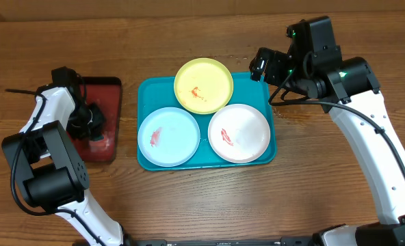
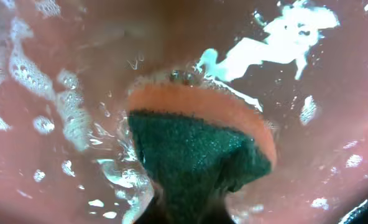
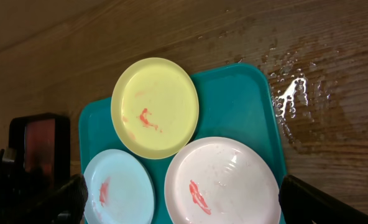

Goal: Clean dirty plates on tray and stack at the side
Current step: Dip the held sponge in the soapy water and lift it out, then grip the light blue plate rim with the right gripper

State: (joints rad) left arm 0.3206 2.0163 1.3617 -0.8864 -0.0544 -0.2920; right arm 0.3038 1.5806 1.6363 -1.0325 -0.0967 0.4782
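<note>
While wet wooden table [image 3: 333, 93] bears turquoise tray [image 1: 151, 92], left end effector [image 1: 95, 128] pinching sponge [image 2: 196, 155], right end effector [image 1: 260, 66] spread.

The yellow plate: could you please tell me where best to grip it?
Probably the yellow plate by its far rim, from the far side: that edge juts past the tray rim, leaving room for a finger beneath, while its near edge crowds the blue plate and white plate.

From here I see a brown wooden counter [image 1: 339, 205], its grain running sideways in long planks. A wet patch [image 3: 293, 99] on it glints in bright, even light. Beyond that patch, along the counter's far edge, lies a paler strip [image 1: 154, 5], possibly a wall.
</note>
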